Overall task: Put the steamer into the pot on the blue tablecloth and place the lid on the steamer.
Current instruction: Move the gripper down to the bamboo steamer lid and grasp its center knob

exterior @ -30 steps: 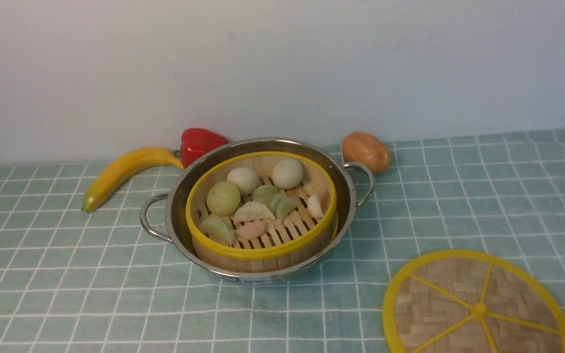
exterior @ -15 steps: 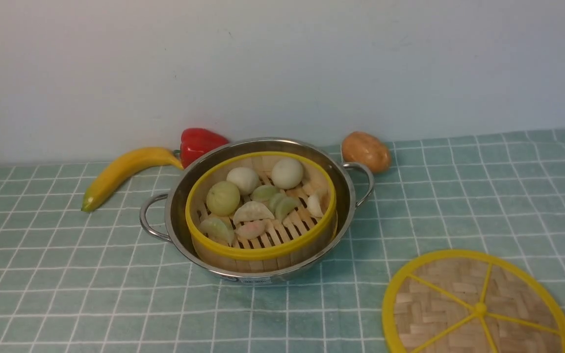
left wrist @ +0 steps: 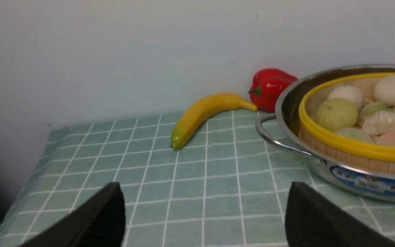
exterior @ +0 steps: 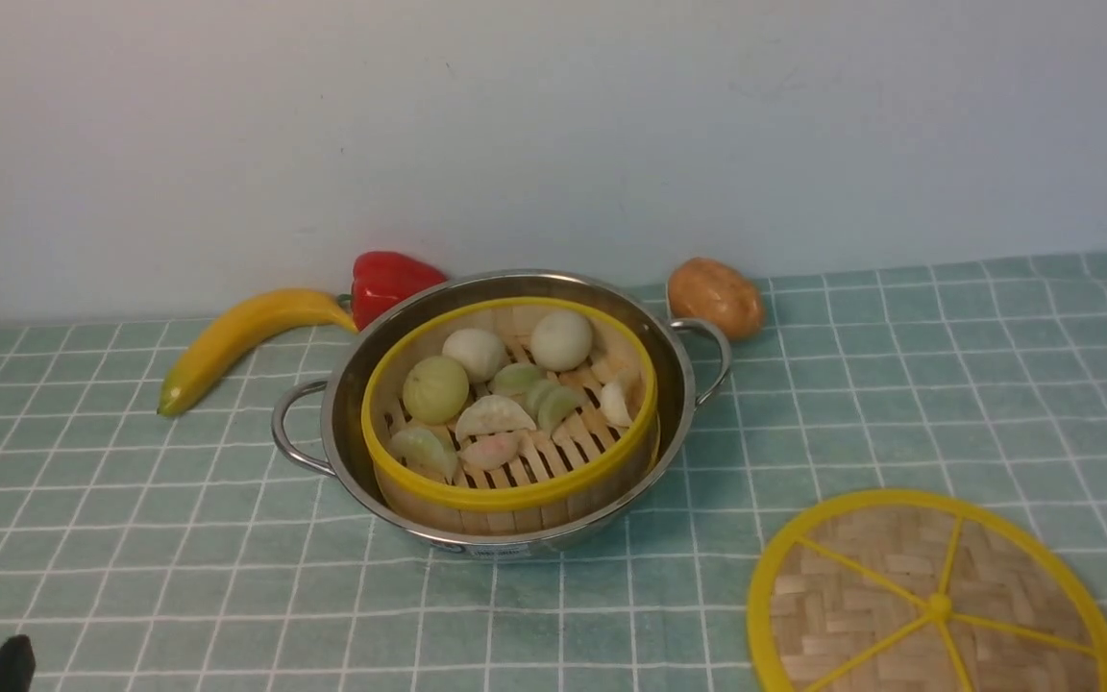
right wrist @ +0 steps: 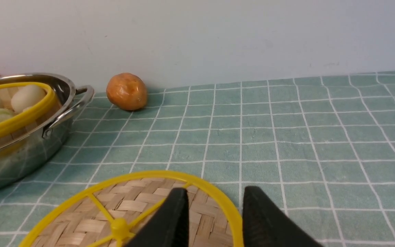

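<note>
Banana [exterior: 236, 336] at ten o'clock, pepper [exterior: 385, 279] at eleven and potato [exterior: 715, 298] at one flank the pot [exterior: 676, 384], which holds the steamer [exterior: 510, 496]. The lid [exterior: 899, 577] lies at five o'clock on the blue tablecloth [exterior: 947, 384]. The left end effector [left wrist: 204, 187] gapes; the right end effector [right wrist: 214, 190] is slightly parted.

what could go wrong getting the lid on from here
1. The lid lies flat on the tablecloth, and the right gripper is still well above its thin rim, where a grip may slip or pinch cloth.
2. The steamer rises above the pot; an off-centre lid could rest tilted.
</note>
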{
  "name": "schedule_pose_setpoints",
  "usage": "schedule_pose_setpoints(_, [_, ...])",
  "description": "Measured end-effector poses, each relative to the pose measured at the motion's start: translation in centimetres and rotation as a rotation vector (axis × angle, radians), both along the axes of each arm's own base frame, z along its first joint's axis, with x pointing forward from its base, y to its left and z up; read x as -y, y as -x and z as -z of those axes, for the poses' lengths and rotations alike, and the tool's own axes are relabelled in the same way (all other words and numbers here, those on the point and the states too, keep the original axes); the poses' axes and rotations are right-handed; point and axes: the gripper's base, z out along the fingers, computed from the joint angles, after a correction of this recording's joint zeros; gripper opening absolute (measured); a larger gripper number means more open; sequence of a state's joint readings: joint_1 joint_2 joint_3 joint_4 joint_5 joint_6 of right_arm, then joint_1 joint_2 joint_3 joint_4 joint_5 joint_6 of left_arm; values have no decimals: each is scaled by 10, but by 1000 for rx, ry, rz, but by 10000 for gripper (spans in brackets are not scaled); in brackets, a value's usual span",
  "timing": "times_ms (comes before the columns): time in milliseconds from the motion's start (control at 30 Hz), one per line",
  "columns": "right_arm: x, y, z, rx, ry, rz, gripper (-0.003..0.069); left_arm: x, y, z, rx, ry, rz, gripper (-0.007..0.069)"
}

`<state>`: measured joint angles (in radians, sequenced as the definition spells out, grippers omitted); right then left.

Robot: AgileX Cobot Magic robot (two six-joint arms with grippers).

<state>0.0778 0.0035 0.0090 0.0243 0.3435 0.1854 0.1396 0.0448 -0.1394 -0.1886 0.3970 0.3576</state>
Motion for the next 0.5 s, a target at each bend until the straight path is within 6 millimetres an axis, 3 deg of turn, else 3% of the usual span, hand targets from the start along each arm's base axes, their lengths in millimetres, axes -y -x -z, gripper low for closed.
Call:
schedule_pose_setpoints(267, [0, 0, 0, 0, 0, 0, 243, 2, 1, 25, -46, -70, 84, 578])
schedule_pose_setpoints(500, [0, 0, 0, 0, 0, 0, 243, 3, -1, 47, -104, -21, 89, 578])
